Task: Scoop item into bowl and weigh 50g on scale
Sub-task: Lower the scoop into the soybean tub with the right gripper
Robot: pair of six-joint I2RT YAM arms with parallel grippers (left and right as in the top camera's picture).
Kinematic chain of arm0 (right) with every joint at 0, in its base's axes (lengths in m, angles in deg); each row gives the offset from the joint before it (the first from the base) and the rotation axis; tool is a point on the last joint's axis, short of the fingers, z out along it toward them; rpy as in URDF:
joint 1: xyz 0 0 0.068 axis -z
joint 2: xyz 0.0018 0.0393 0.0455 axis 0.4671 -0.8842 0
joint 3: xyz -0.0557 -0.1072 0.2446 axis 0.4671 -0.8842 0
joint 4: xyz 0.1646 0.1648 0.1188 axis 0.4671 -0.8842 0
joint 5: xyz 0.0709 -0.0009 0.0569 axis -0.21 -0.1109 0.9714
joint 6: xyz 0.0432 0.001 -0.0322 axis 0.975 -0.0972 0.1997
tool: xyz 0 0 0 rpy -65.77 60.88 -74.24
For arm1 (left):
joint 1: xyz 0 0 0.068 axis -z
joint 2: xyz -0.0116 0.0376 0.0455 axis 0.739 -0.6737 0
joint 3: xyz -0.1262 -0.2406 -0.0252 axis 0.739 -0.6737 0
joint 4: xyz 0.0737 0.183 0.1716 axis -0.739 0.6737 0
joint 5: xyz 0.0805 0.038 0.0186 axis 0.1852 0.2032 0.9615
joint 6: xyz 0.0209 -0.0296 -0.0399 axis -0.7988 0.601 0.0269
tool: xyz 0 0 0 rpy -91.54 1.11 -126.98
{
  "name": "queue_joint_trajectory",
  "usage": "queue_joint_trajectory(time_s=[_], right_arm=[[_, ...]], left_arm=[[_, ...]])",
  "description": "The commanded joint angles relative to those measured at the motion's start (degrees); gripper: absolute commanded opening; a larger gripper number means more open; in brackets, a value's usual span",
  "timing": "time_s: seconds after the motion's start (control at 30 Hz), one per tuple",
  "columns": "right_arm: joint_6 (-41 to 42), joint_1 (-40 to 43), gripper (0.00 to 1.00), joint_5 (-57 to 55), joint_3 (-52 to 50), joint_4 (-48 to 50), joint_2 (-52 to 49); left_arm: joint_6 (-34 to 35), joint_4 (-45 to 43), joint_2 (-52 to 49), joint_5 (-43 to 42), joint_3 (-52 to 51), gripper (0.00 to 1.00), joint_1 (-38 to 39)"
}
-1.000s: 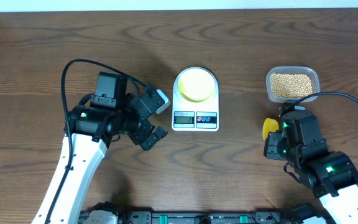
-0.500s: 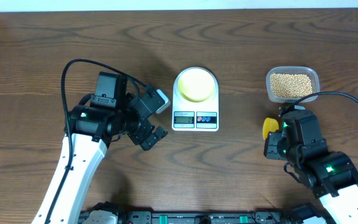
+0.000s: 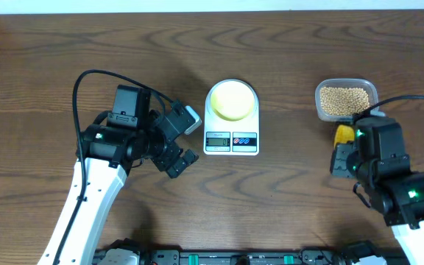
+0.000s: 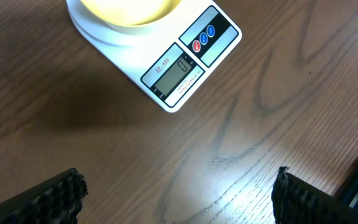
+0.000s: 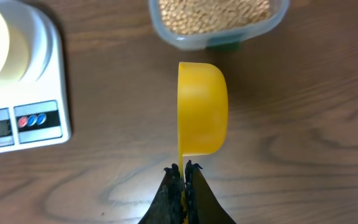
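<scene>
Robotics lab bench: wood-grain table (image 3: 35, 81), left arm (image 3: 98, 180), right arm (image 3: 403, 202) trailing black cables (image 3: 76, 96), equipment rail (image 3: 219, 258) at front edge, scale (image 3: 232, 140).

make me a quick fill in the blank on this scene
1. The bowl sits on the ____.
2. The right claw is shut on a yellow ____.
3. The beans lie in a clear ____.
4. The left claw is ____ and holds nothing.

Missing words: scale, spoon, tub, open.
</scene>
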Motion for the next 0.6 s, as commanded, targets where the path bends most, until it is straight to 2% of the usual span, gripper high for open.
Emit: queue_joint_trajectory(time_s=[0.0,0.17,0.3,0.57], right_arm=[[-3.89,1.62,0.01,-2.16,2.69,-0.15,-2.12],[-4.59,2.29,0.01,-9.68,5.09,1.11,-5.73],[-7.58,2.29,0.01,-14.69,5.18,7.65,-10.36],[-7.98,2.27,0.01,-14.73,5.18,14.86,-19.04]], left_arm=[[-0.96,0.13,0.17,-0.09,1.05,0.98,-0.31],[-0.96,0.13,0.17,-0.09,1.05,0.98,-0.31],[-0.96,0.13,0.17,-0.09,1.05,0.98,-0.31],[-0.96,0.13,0.17,-0.09,1.05,0.98,-0.31]])
